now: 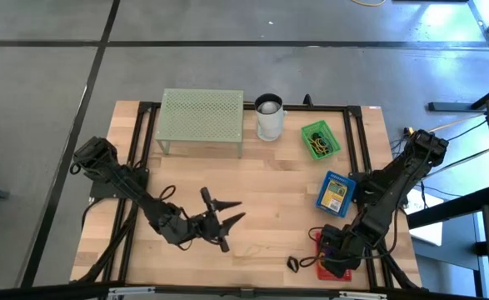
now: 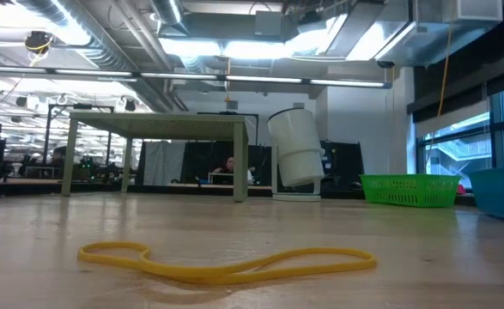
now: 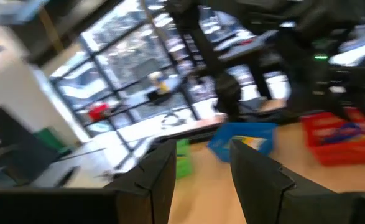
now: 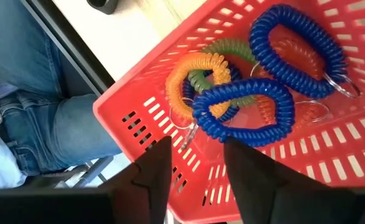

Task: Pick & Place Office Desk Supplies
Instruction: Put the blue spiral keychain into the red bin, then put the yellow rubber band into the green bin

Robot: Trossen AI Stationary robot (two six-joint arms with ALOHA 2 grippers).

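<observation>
My right gripper (image 4: 194,167) stands open just above a red basket (image 4: 138,118) at the table's near right corner (image 1: 337,273), tilted steeply down. Inside the basket lie coiled bands: three blue (image 4: 244,106), one orange (image 4: 191,71), one green (image 4: 232,50), one red, with metal rings. Nothing is between the fingers. My left gripper (image 1: 227,218) hovers open and level over the table's near middle, pointing toward the right edge, with nothing between its fingers (image 3: 198,165). A yellow rubber band (image 2: 226,262) lies flat on the wood near the front edge.
At the back stand a pale green mesh stand (image 1: 202,121) and a white cup (image 1: 269,117). On the right are a green basket (image 1: 320,140) and a blue basket (image 1: 336,193). A small black item (image 1: 294,264) lies beside the red basket. A person's legs (image 4: 39,99) show beyond the table edge.
</observation>
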